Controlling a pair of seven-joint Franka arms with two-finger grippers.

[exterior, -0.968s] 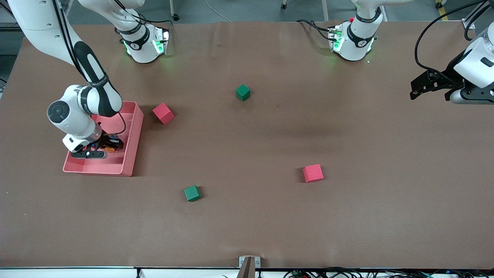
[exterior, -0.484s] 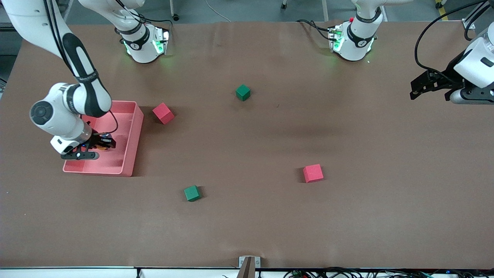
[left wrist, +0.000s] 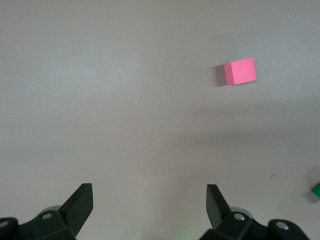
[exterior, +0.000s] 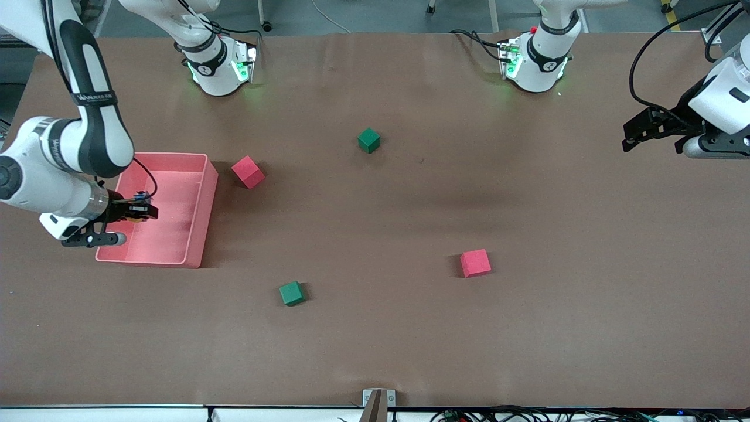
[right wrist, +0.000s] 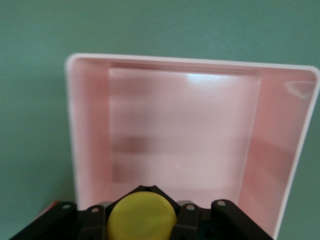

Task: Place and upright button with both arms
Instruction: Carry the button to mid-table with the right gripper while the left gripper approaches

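The right gripper (exterior: 142, 211) was closed on the button (exterior: 138, 197), with its fingers clamped against the button's sides. In the right wrist view, the round cap of the button (right wrist: 142, 218) filled the space between the black fingers (right wrist: 192, 218), appearing yellow-orange there. In the front view, a small blue part of the button's body showed just above the fingers. The gripper and the held button were positioned over the pink tray (exterior: 199, 208), above the side of its floor toward the right arm's end of the table. The tray (right wrist: 87, 130) lay directly below the gripper, a rectangular box with raised walls, and its floor showed nothing else inside it. The right arm (exterior: 88, 105) reached down to the tray from its base (exterior: 217, 64).

The left gripper (exterior: 650, 130) hung over the table (exterior: 410, 340) at the left arm's end, with its jaws spread wide and holding nothing. In the left wrist view, the two fingertips (left wrist: 82, 200) stood well apart over bare table surface. The left arm (exterior: 723, 99) waited there.

One red cube (exterior: 248, 172) sat just beside the tray, toward the table's middle. A second red cube (exterior: 475, 262) lay well apart from both grippers and showed in the left wrist view (left wrist: 240, 71). One green cube (exterior: 368, 140) and another green cube (exterior: 292, 293) rested on the table between the two grippers.
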